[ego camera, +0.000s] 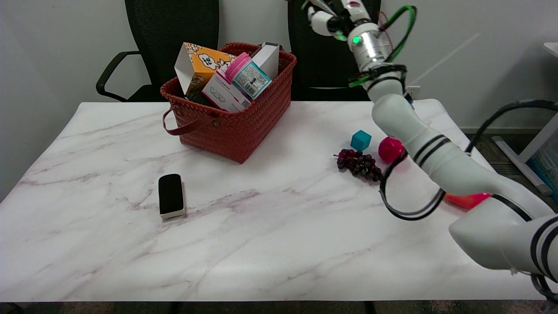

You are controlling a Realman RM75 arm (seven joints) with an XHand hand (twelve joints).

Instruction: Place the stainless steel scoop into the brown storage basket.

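Note:
The brown woven storage basket [237, 131] stands at the back of the marble table, left of centre. It is filled with an orange carton [198, 65], a white box [224, 93], a pink-lidded jar [247, 76] and a grey-white box [268, 59]. Only part of the stainless steel scoop's handle shows in the head view, in my right hand. My right arm rises from the lower right, and my right hand [324, 15] is high up, above and to the right of the basket. The picture's top edge cuts off most of the hand, so its fingers and most of the scoop it holds are hidden.
A teal cube [360, 140], a bunch of dark grapes [359, 165] and a pink ball [390, 149] lie on the right beside my arm. A red object [466, 199] is half hidden under the arm. A black block [171, 195] lies front left. Two black chairs stand behind the table.

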